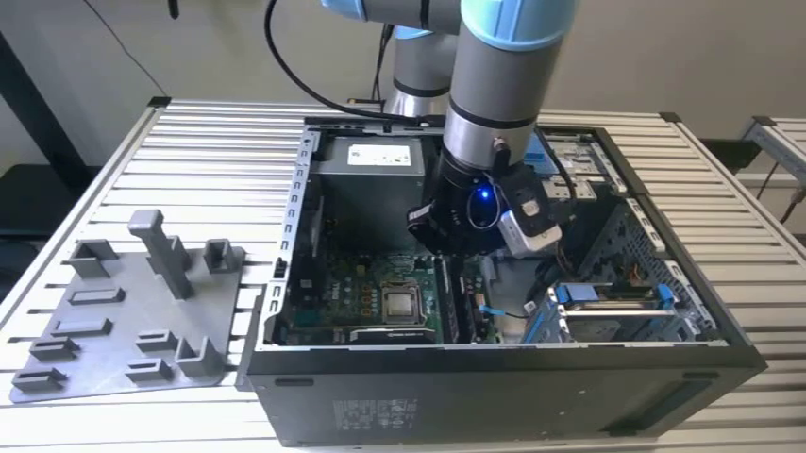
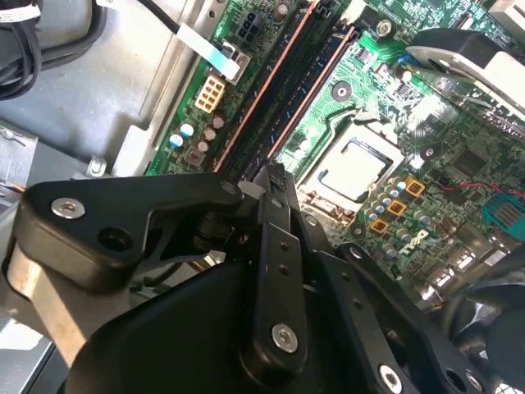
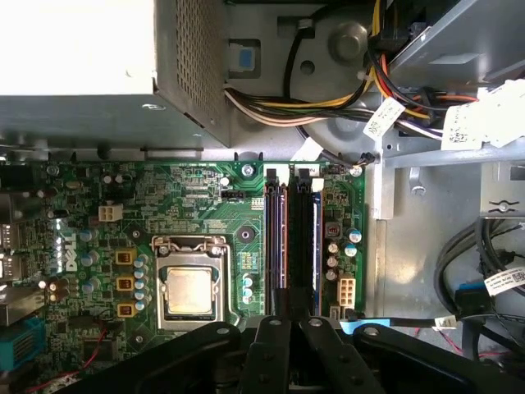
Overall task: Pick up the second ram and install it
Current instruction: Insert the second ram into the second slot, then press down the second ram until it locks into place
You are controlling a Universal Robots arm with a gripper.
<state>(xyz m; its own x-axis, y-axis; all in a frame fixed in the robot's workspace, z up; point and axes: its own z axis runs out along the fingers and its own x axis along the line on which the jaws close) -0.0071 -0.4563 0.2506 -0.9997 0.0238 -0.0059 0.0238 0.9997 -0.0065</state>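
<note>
My gripper [image 1: 463, 247] is down inside the open computer case [image 1: 504, 363], over the green motherboard [image 3: 205, 205]. Its black fingers are shut, and their tips [image 3: 287, 316] sit at one end of the memory slots. A dark, long and narrow ram [image 3: 303, 246] stands seated in one slot, beside a second slot with a bluish edge [image 3: 274, 246]. In the second wrist view the fingertips [image 2: 271, 176] meet just above the near end of the ram [image 2: 316, 78]. Whether they touch it I cannot tell. Nothing is held between the fingers.
The processor socket [image 3: 189, 289] lies beside the slots. The grey power-supply box [image 3: 78, 74] and its cable bundle [image 3: 344, 103] are at the case's far end. A grey fixture plate with upright posts [image 1: 139, 311] lies on the slatted table at the exterior view's left.
</note>
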